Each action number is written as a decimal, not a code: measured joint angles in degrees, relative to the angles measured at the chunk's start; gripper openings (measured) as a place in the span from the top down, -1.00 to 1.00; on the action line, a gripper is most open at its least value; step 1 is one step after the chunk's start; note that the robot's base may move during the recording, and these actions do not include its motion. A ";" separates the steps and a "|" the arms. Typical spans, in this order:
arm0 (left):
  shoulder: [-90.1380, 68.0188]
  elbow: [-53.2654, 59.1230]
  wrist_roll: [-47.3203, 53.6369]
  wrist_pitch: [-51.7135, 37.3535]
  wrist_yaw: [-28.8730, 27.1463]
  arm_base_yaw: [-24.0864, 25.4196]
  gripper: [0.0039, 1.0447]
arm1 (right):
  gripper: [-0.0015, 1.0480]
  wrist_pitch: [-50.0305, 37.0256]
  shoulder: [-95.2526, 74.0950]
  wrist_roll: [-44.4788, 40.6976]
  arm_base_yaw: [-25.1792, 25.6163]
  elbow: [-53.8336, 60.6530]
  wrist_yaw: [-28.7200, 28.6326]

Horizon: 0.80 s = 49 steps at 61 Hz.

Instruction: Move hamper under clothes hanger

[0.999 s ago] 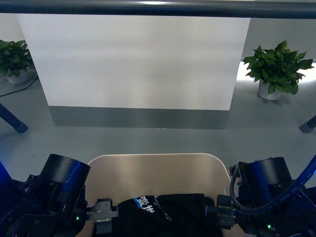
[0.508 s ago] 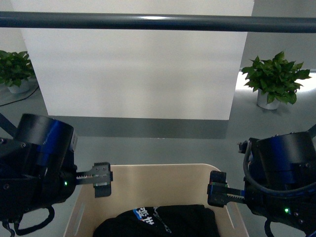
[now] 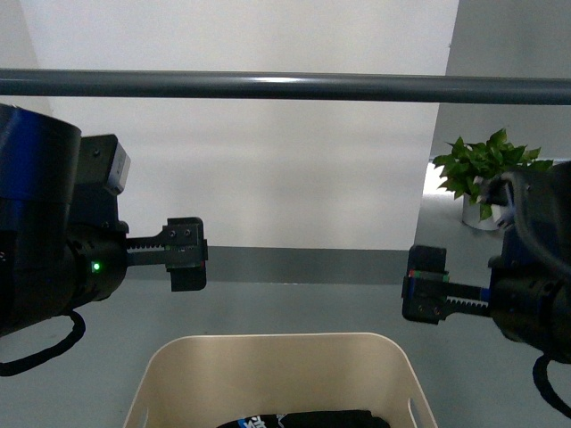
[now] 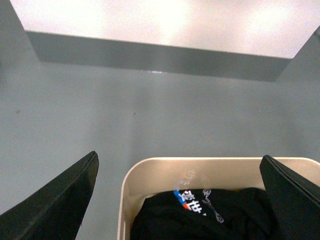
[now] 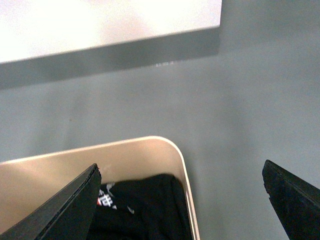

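Observation:
The beige hamper (image 3: 277, 352) stands on the floor at the bottom of the front view, with a black garment (image 3: 303, 417) inside. The clothes hanger's dark grey bar (image 3: 285, 86) runs across the view above and beyond it. My left gripper (image 3: 187, 254) and right gripper (image 3: 426, 296) are both open and empty, raised above the hamper's left and right sides, apart from it. The left wrist view shows the hamper's rim (image 4: 150, 165) and the garment (image 4: 210, 215) between the open fingers (image 4: 60, 205). The right wrist view shows the hamper's corner (image 5: 170, 147) and the garment (image 5: 145, 205).
A white wall panel (image 3: 268, 178) with a grey base strip (image 3: 303, 265) stands behind the bar. A potted plant (image 3: 486, 174) sits on the grey floor (image 4: 125, 110) at the back right.
Both grippers have risen from the hamper's rim to well above it. The hamper now shows lower in the front view and the bar lower in the frame.

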<state>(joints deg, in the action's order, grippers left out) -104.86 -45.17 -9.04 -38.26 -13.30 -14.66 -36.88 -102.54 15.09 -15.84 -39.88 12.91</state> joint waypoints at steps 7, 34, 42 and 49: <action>3.32 2.86 1.62 -4.42 -0.63 -1.22 -0.84 | -0.85 -3.15 5.73 -1.01 -1.51 2.75 2.27; 21.70 29.40 8.07 -28.46 4.50 5.07 0.67 | 0.41 -29.51 20.52 -14.49 4.26 24.94 -1.64; 28.65 34.10 8.09 -26.16 6.10 7.23 0.94 | 0.90 -26.97 27.23 -14.84 6.62 29.51 -4.00; 34.64 37.24 8.11 -23.19 7.56 8.66 0.94 | 0.96 -23.54 33.94 -15.02 8.57 32.74 -5.81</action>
<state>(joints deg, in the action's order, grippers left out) -70.22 -7.92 -0.93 -61.45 -5.74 -6.00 -60.42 -68.60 0.08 -7.27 -7.14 7.09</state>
